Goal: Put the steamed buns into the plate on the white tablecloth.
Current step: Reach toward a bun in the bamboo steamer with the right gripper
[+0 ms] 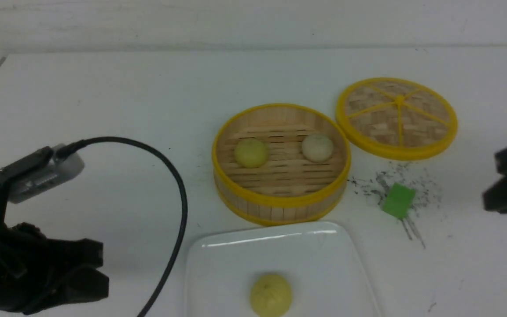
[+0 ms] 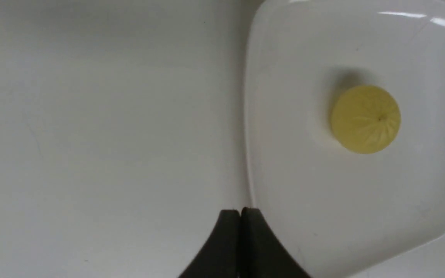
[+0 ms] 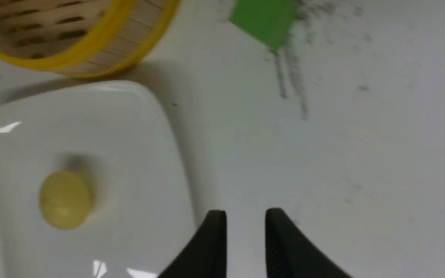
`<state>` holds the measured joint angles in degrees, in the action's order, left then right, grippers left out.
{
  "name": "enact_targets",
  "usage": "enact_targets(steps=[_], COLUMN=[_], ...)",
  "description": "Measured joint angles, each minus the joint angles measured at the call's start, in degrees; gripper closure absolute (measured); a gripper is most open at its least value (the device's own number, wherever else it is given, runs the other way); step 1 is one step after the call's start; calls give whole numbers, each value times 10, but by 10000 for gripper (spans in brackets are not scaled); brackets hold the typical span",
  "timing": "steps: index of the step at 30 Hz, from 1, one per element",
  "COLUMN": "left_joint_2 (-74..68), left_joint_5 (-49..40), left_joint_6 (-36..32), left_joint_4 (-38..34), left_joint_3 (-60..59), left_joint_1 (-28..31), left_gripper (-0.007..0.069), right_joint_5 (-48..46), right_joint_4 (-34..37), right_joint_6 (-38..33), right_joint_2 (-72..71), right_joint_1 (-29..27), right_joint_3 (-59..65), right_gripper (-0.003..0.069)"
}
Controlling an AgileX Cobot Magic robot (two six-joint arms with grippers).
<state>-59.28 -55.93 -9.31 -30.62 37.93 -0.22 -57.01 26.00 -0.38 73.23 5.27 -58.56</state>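
A pale yellow steamed bun lies in the glossy white plate at the front centre of the white tablecloth. It also shows in the left wrist view and the right wrist view. A second yellow bun and a whitish bun sit in the steamer basket behind the plate. My left gripper is shut and empty, left of the plate, its fingertips by the plate's rim. My right gripper is slightly open and empty, right of the plate.
The round woven lid lies flat to the right of and behind the basket. A flat green square sits on dark scuff marks right of the basket and shows in the right wrist view. A black cable arcs from my left wrist.
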Motion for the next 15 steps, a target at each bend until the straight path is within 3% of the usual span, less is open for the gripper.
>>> enact_targets(steps=[6, 15], left_joint_2=[-14, -14], left_joint_5=[1, -7], left_joint_6=[2, 15], left_joint_4=[0, 0], left_joint_3=[0, 1], left_joint_1=[0, 0], left_gripper=[556, 393], right_joint_5=[43, 64], right_joint_4=[-7, -126], right_joint_6=[-9, 23], right_joint_2=[149, 334], right_joint_1=[94, 177], right_joint_3=[-131, -335], right_gripper=[356, 324])
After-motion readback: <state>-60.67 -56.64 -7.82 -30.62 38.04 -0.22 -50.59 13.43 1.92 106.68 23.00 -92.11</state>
